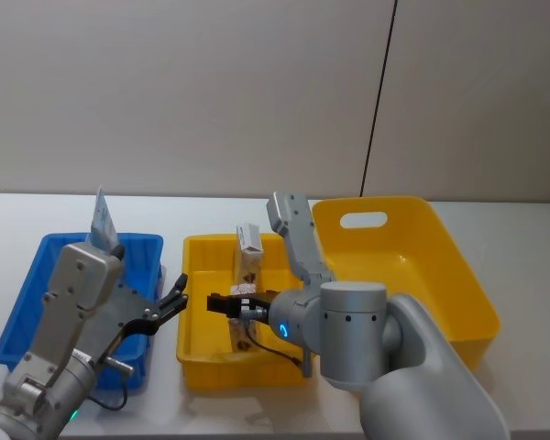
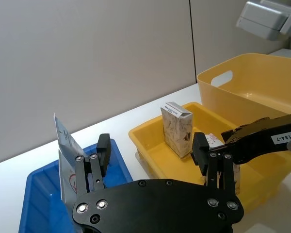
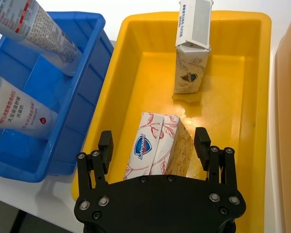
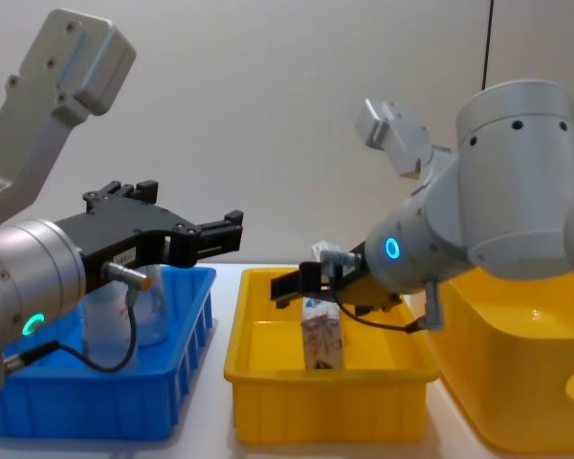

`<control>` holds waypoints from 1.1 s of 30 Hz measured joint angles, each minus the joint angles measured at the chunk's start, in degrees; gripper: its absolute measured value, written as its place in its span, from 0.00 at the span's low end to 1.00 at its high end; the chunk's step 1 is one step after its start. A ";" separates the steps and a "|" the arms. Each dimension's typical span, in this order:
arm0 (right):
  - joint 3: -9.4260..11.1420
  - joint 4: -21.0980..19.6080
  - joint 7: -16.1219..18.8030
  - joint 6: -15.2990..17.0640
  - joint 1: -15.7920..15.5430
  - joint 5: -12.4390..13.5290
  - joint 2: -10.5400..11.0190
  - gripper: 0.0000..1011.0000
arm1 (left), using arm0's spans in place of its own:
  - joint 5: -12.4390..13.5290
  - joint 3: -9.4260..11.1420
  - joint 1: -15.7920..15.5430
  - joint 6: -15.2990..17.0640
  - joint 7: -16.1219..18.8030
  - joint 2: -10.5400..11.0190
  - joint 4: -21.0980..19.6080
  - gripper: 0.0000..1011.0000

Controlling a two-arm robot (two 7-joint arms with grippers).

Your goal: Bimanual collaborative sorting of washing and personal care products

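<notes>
A white carton with red-and-blue print (image 3: pixel 157 150) stands in the small yellow tray (image 3: pixel 116 73). My right gripper (image 3: pixel 153 143) hovers just above it, open, its fingers wider than the carton. Another carton (image 3: pixel 189 73) stands upright at the tray's far end, with a white top. Two pale squeeze tubes (image 3: pixel 39 24) (image 3: pixel 19 109) stand in the blue bin (image 3: pixel 94 77). My left gripper (image 1: pixel 170 307) hangs open and empty over the blue bin's inner edge, beside one tube (image 2: pixel 63 141).
A large yellow bin (image 1: pixel 412 266) with a handle hole stands at the right of the tray. The blue bin (image 1: pixel 37 284) is at the left, the tray (image 1: pixel 197 302) in the middle, all on a white table before a grey wall.
</notes>
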 joint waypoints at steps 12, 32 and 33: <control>-0.04 4.68 2.28 -1.34 2.24 -0.23 -0.21 0.99 | 0.00 0.00 0.00 0.00 0.00 0.00 0.00 0.99; 0.50 8.99 5.02 -2.63 4.17 -0.31 -0.76 0.73 | 0.00 0.00 0.00 0.00 0.00 0.00 0.00 0.99; 0.57 9.08 5.02 -2.56 4.22 -0.31 -0.79 0.73 | 0.00 0.00 0.00 0.00 0.00 0.00 0.00 0.99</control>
